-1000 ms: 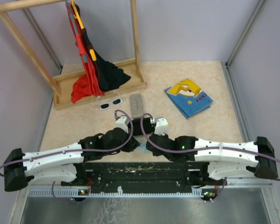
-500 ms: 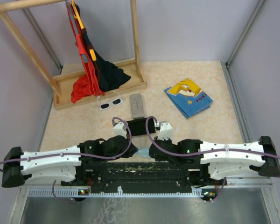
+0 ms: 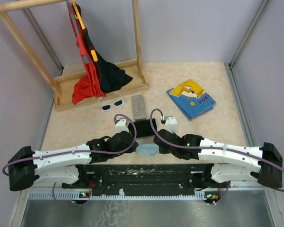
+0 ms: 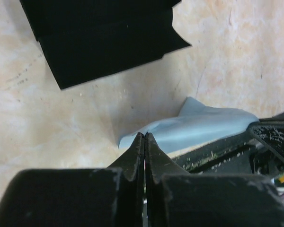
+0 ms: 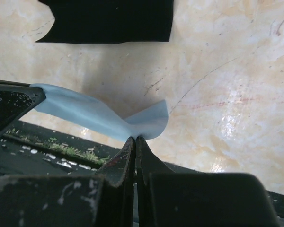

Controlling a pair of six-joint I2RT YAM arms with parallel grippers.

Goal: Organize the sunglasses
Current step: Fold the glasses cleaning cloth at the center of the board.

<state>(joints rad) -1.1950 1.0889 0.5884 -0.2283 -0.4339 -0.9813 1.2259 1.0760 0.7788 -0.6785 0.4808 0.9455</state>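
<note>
The white-framed sunglasses (image 3: 112, 104) with dark lenses lie on the table in front of the wooden rack, far from both grippers. A light-blue cloth (image 3: 147, 150) hangs stretched between the grippers, just above the table's near edge. My left gripper (image 3: 138, 150) is shut on its left end (image 4: 144, 135). The right gripper (image 3: 157, 149) is shut on its right corner (image 5: 136, 138). The cloth (image 4: 199, 125) sags a little and casts a shadow on the table; in the right wrist view the cloth (image 5: 90, 113) curls up at the pinch.
A black oblong case (image 3: 144, 127) lies just beyond the cloth, and a grey case (image 3: 139, 107) behind it. A wooden rack (image 3: 104, 90) with red and black garments stands back left. A blue and yellow folded item (image 3: 191, 99) lies back right. The dark base rail (image 3: 142, 172) runs under the cloth's near side.
Both grippers have shifted and drawn slightly apart, so the light-blue cloth, bunched up earlier, now spreads wider between them. Both stay shut.
</note>
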